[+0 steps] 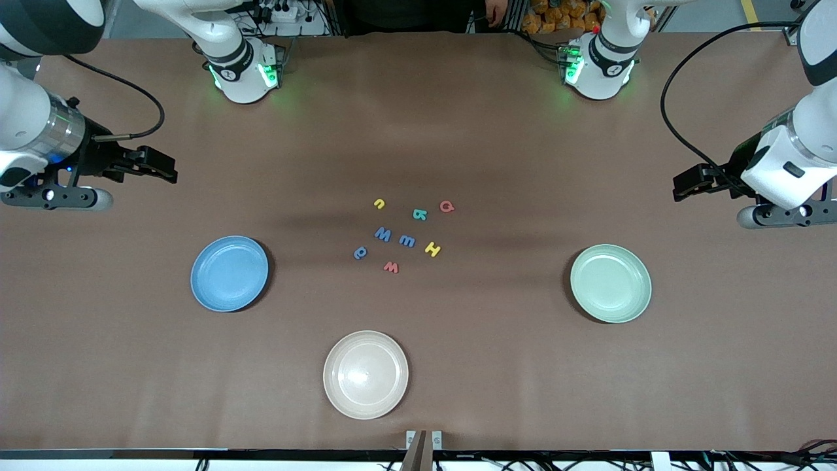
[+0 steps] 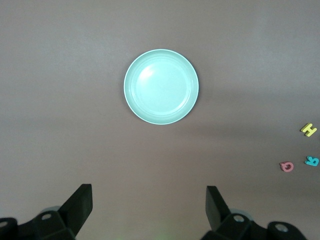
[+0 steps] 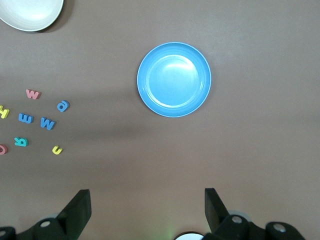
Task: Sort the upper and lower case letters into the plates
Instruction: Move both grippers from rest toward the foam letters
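Letters (image 1: 405, 234) between both raised grippers

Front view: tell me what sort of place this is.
Probably a robotics lab bench: a brown-covered table with two white arm bases bolted along one edge, cables trailing off it, and staged props, namely tiny flat toy letters and round glossy plates.

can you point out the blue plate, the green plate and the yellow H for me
blue plate (image 1: 229, 273): front view, on the plate's flat middle.
green plate (image 1: 611, 282): front view, on the plate's flat middle.
yellow H (image 1: 433, 248): front view, on the letter's crossbar.
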`<state>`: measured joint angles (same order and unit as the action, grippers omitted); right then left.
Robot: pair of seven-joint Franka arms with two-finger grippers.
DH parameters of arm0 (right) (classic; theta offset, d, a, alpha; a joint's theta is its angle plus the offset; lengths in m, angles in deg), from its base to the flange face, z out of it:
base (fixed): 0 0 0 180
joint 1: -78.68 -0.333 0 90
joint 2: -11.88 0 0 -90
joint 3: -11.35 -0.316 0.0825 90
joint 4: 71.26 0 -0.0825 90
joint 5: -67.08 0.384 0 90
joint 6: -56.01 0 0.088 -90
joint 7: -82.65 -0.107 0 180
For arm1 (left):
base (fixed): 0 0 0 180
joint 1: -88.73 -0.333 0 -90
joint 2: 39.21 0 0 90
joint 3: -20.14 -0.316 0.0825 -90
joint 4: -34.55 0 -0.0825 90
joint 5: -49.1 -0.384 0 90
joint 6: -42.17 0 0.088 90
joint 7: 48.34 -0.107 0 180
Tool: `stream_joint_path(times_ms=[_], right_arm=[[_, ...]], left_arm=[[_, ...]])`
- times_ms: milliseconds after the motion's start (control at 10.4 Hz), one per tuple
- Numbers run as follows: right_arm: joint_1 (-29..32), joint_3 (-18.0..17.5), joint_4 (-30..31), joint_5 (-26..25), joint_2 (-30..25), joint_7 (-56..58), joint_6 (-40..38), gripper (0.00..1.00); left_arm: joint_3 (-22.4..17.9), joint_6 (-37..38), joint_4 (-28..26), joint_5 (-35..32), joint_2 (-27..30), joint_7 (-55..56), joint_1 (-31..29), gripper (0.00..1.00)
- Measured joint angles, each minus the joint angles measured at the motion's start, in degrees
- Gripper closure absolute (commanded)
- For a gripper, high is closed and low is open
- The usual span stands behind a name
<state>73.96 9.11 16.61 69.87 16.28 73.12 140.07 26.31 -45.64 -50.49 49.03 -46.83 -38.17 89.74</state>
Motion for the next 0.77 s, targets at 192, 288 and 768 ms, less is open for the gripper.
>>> stream_joint_path(times_ms=[192,288,768], right_arm=[[0.0,0.0,0.0,0.0,0.01,0.0,0.0,0.0],[0.0,0.0,0.0,0.0,0.01,0.0,0.0,0.0],[0.0,-0.01,0.0,0.0,0.04,0.0,0.0,0.0]], left_arm=[[0.0,-0.47,-0.04,0.0,-0.03,0.0,-0.03,0.0],[-0.01,-0.58,-0.04,0.0,-0.05,0.0,-0.11,0.0],[0.0,-0.68,-0.08,0.0,-0.06,0.0,-0.13,0.0]])
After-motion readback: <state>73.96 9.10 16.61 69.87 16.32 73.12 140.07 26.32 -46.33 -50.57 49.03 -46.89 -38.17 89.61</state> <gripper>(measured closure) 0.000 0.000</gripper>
